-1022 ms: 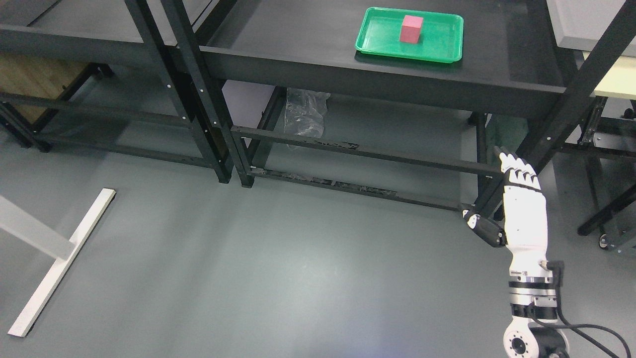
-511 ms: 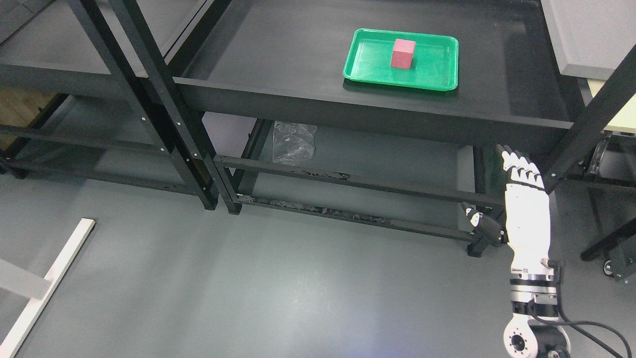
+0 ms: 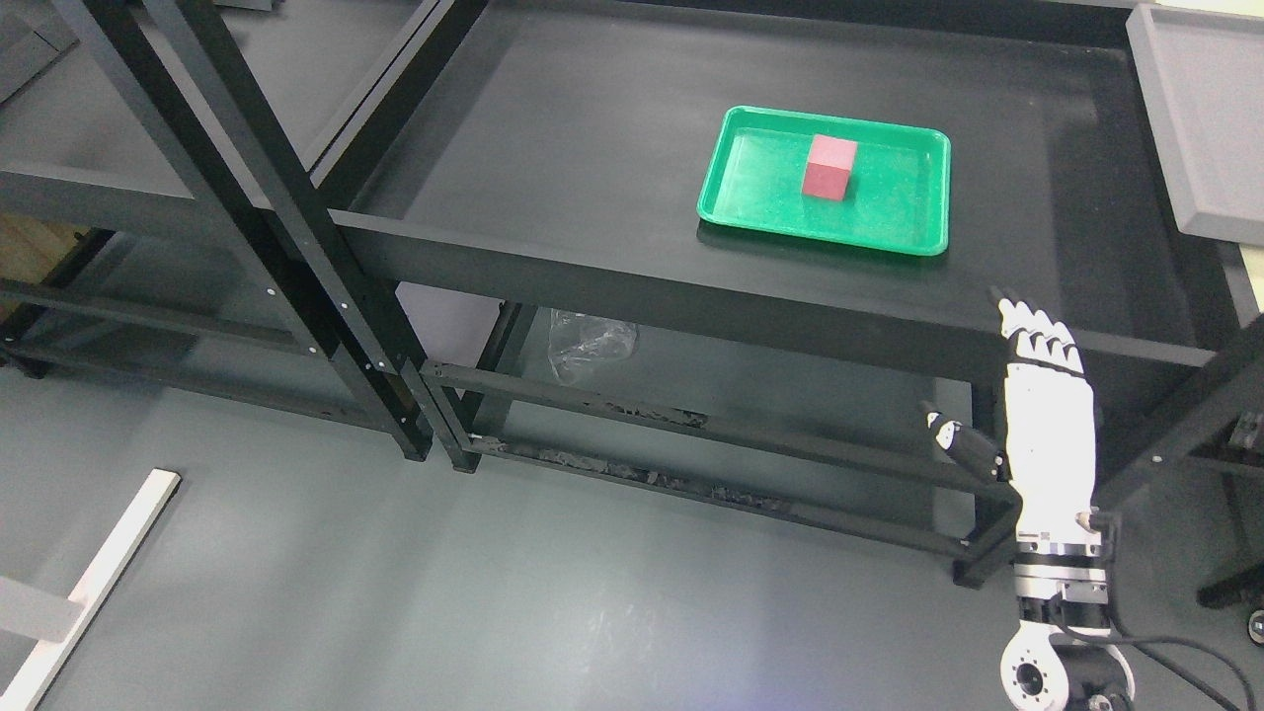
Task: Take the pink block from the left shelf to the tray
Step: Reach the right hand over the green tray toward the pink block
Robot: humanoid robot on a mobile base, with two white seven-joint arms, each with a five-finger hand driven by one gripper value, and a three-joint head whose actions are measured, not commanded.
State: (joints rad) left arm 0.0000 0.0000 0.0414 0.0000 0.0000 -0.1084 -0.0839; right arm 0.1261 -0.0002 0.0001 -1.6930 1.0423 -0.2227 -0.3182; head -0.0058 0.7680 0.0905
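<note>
The pink block (image 3: 829,168) stands upright inside the green tray (image 3: 750,202), a little right of the tray's middle and toward its far side, with bare tray floor on all sides of it. The tray lies flat on the black shelf (image 3: 592,188), right of the shelf's centre and nearer its front edge than its back wall.

The right hand (image 3: 1042,415) rises from the lower right, white with dark joints, fingers straight and held together pointing up and away, thumb (image 3: 963,446) stuck out to the left. It is wide and flat and holds nothing. Its fingertips reach the front lip of the shelf, below and to the right of the tray, well apart from the block. The left arm does not show.

Compared with half a second ago the whole picture has shifted: the tray and block sit lower and further right in the frame, and more of the shelf's far wall shows, so the camera has moved, not the tray. The block keeps the same place in the tray. The hand has the same flat, thumb-out pose and almost the same spot in the frame, its fingertips now level with the shelf's front lip where before they lay below it.

Under the shelf a crumpled clear plastic bag (image 3: 588,346) lies on the lower level, and a white floor bar (image 3: 89,583) crosses the grey floor (image 3: 494,592) at the lower left.
</note>
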